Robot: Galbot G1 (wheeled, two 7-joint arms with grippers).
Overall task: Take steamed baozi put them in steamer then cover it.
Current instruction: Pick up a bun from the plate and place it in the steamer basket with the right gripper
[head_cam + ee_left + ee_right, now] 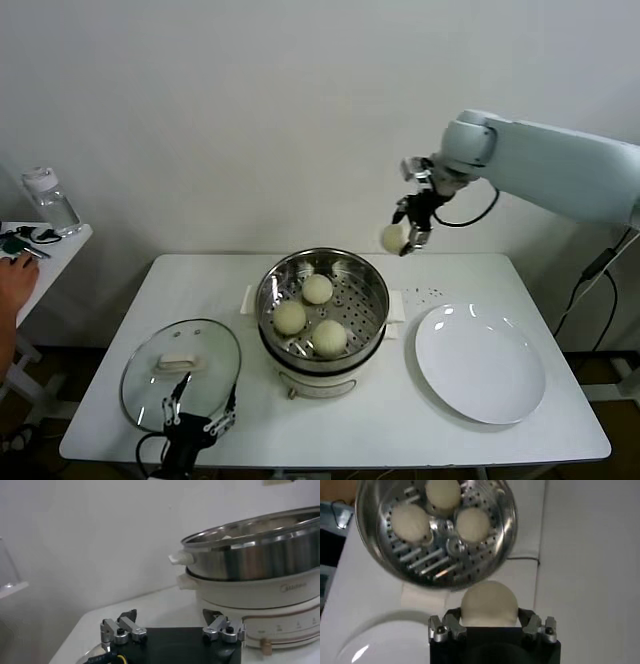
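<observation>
The steel steamer (372, 290) stands mid-table on its white pot base and holds three baozi (317, 289) (289, 318) (329, 337). My right gripper (405, 237) hangs in the air just beyond the steamer's far right rim, shut on a fourth baozi (392, 237). The right wrist view shows that bun (488, 604) pinched between the fingers, with the steamer (385, 562) and its buns below. The glass cover (150, 385) lies flat at the front left of the table. My left gripper (200, 418) hovers open over the cover's near edge, empty, fingers (128, 616) spread.
A large empty white plate (480, 362) sits on the table to the right of the steamer. A side table on the far left carries a clear bottle (48, 200) and keys, with a person's hand (14, 281) beside it. Cables hang at the right.
</observation>
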